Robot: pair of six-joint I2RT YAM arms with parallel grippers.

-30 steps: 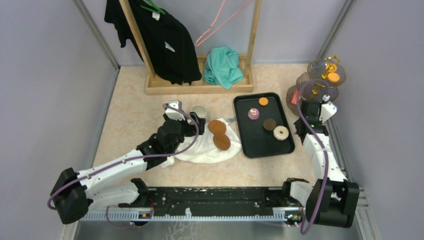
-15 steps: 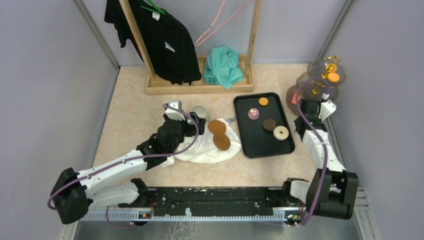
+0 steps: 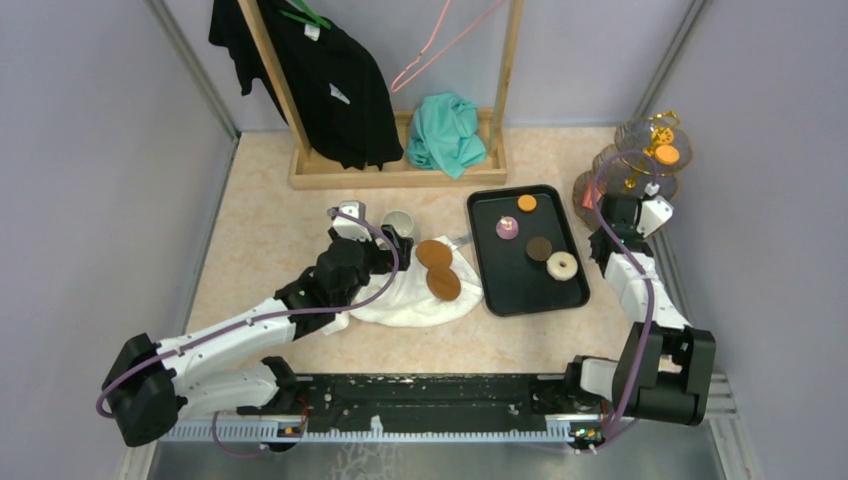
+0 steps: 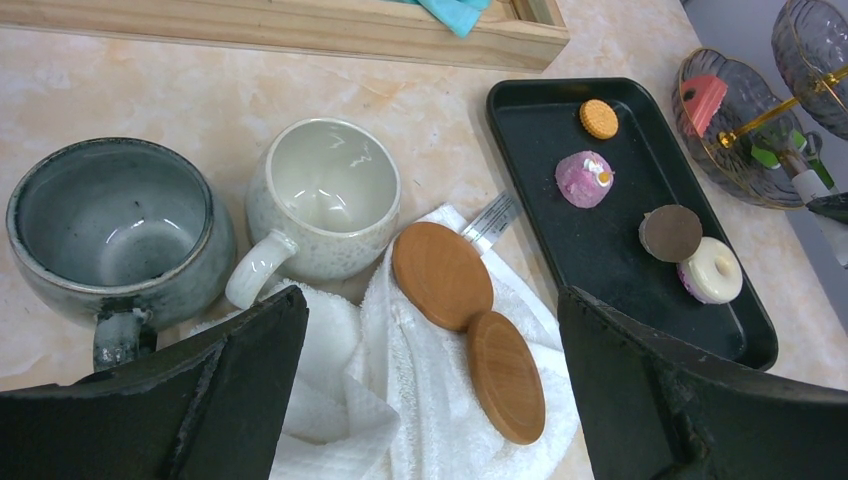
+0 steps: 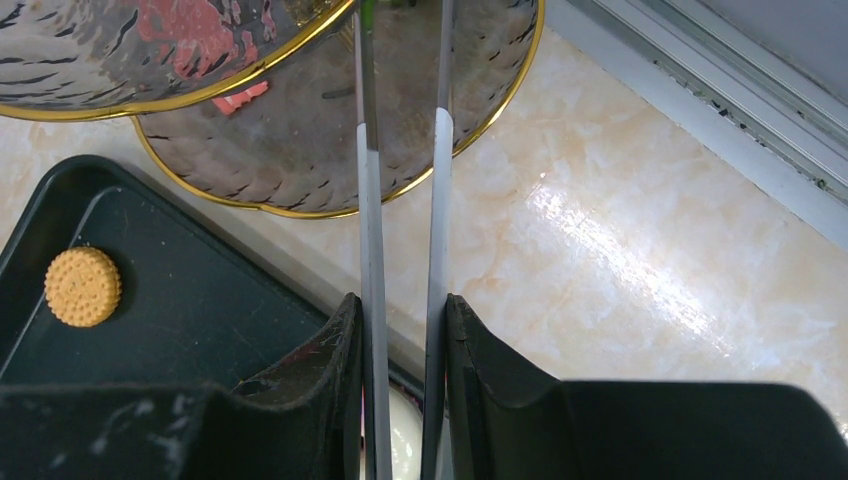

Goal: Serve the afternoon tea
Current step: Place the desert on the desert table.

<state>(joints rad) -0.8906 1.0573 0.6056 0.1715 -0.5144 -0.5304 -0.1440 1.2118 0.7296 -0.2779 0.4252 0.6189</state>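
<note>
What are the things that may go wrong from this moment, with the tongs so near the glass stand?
1. The right tool squeezes the tongs, whose ends reach in over a glass tier of the stand; a sideways swing may strike or tip it.
2. The open left tool hangs above the towel, beside the white mug; a careless descent may bump the mug.

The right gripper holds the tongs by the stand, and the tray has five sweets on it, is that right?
Not quite. The tray holds four, not five: an orange biscuit, a pink piece, a brown disc and a white doughnut, as the left wrist view shows. The right gripper does hold the tongs by the stand.
</note>
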